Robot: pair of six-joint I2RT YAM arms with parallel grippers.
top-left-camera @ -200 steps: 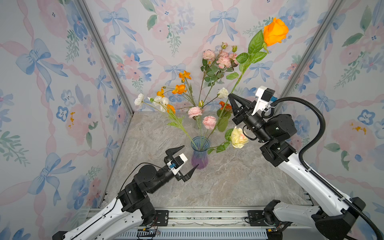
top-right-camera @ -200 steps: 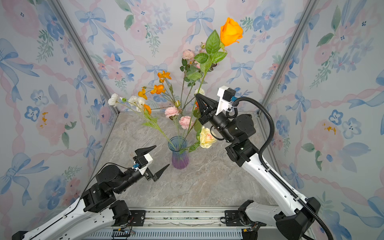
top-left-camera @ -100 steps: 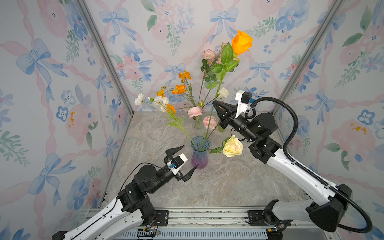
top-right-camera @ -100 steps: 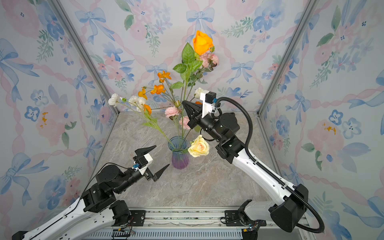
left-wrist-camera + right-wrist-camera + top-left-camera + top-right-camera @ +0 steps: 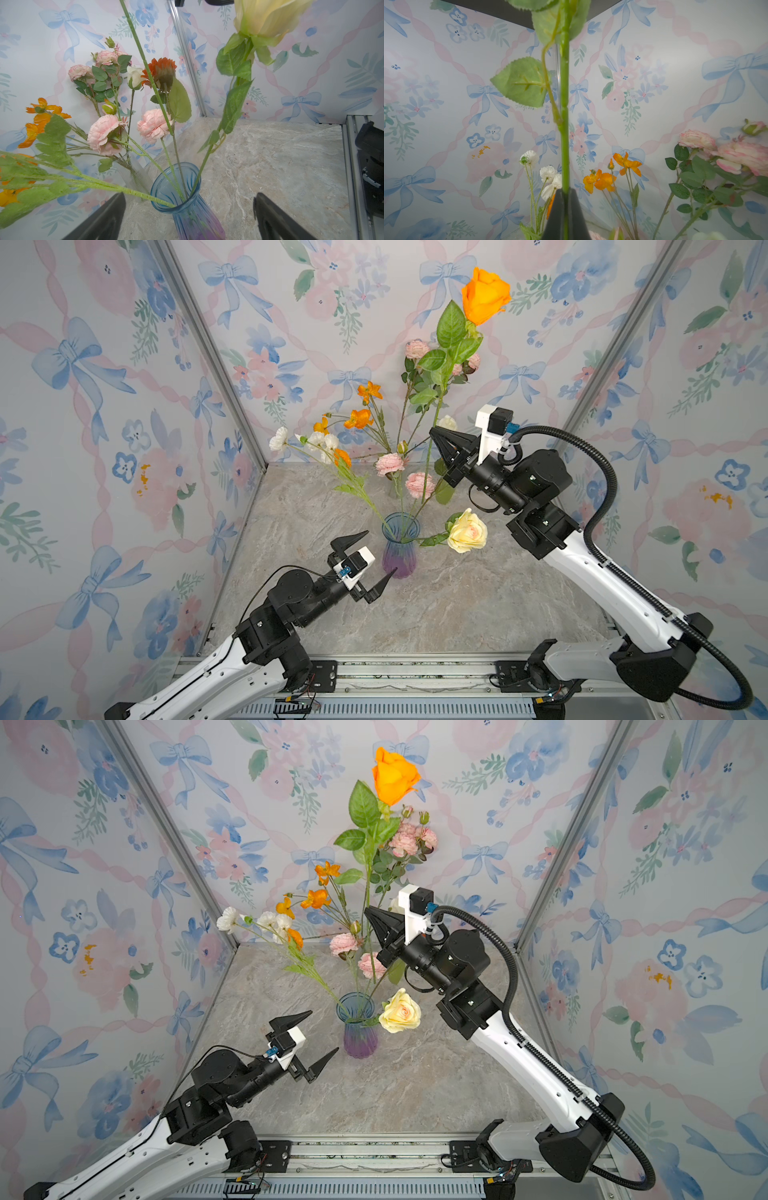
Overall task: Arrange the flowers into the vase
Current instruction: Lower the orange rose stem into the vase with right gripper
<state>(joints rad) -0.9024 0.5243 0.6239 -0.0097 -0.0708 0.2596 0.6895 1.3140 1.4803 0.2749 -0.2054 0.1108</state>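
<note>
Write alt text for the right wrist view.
The right gripper is shut on a green flower stem that bears a serrated leaf. Behind it stand white blooms, orange blooms and pink blooms against bow-patterned wallpaper.

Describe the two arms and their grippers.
Both arms have white shells and black joints. The left arm carries a thin black wire; the right arm a thick ribbed black hose. The left gripper and right gripper have black pointed jaws and a white camera block with a blue plug.
</note>
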